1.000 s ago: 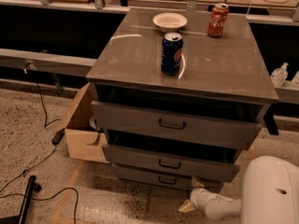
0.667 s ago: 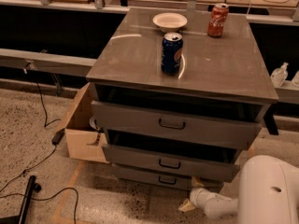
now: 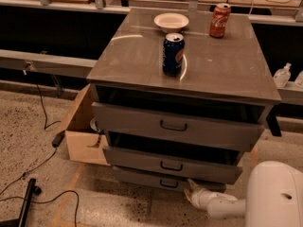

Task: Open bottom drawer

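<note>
The grey cabinet has three drawers. The bottom drawer is the slimmest front, low near the floor, with a small dark loop handle at its centre. It stands out only slightly, less than the two drawers above. My gripper is at the end of the white arm, low by the floor, just right of that handle and close to the drawer front. Its pale tip points left toward the drawer.
On the cabinet top stand a blue can, a red can and a white bowl. An open cardboard box sits left of the cabinet. Cables lie on the speckled floor. My white body is at lower right.
</note>
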Action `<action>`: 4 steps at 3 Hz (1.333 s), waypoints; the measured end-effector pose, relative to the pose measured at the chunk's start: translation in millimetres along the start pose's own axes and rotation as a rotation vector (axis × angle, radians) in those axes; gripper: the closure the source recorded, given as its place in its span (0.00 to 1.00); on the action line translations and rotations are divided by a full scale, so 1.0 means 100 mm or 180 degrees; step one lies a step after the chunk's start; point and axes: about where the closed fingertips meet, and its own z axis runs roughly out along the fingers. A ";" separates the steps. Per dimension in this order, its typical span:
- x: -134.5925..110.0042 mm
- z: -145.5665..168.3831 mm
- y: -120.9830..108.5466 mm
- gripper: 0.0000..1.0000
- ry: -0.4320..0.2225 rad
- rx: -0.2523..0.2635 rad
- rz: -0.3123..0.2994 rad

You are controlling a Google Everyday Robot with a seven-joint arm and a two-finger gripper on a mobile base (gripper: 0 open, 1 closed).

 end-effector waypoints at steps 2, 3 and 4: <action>0.00 0.00 0.00 1.00 0.0000 -0.0001 0.0000; 0.00 0.00 0.00 1.00 0.0001 -0.0001 0.0000; 0.09 -0.32 0.23 1.00 0.0118 -0.0160 0.0098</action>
